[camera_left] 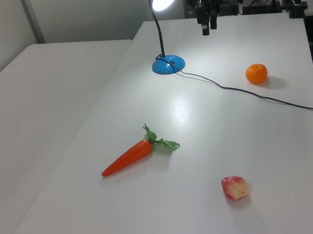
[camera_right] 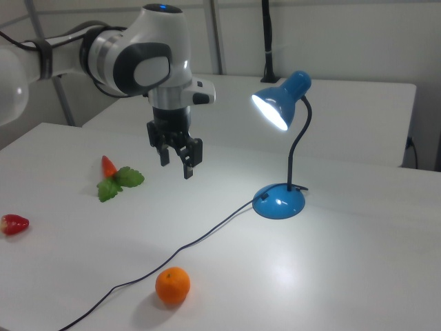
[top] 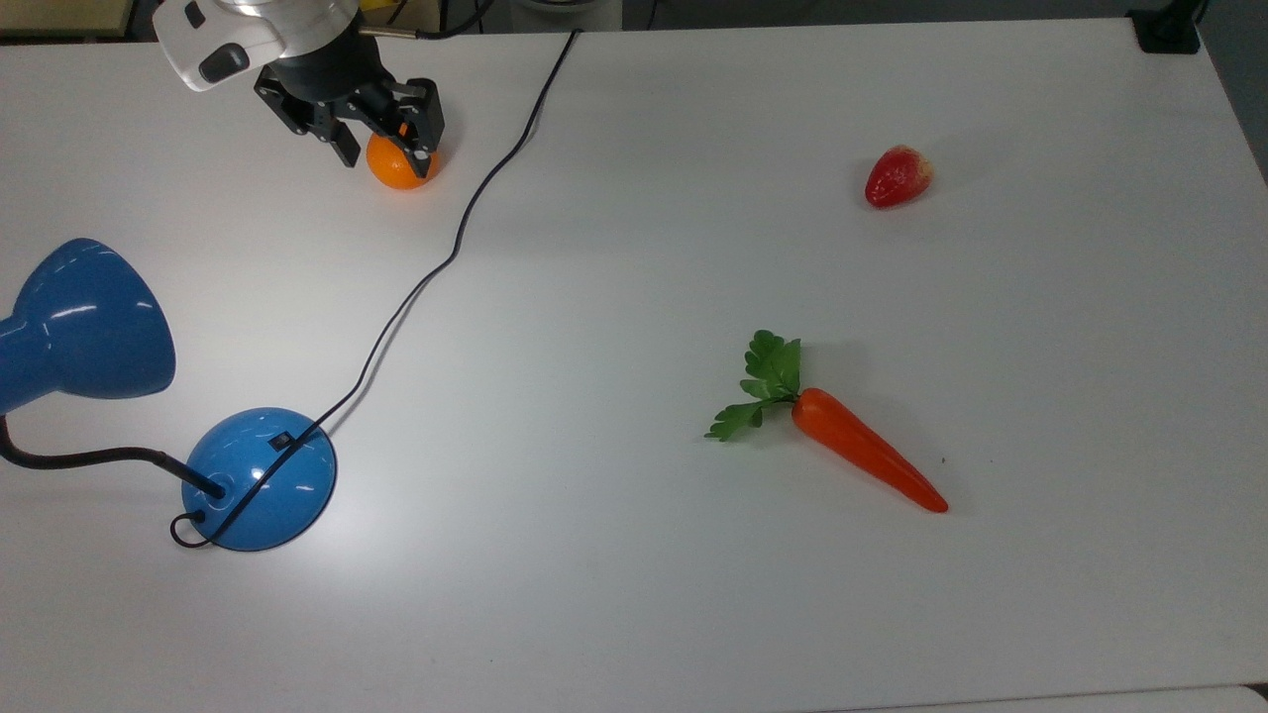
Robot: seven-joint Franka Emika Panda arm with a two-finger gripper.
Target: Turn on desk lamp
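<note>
Desk lamp (camera_right: 281, 201) lit, pincer (camera_right: 177, 161) open, raised well apart

No readable text, label, brand or number anywhere (surfaces all plain)

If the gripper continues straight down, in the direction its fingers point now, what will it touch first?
Probably the white table. The open gripper hangs in the air, pointing down. In the top view it overlaps the orange, but in the right view the orange sits well apart, so depth is unclear.
</note>
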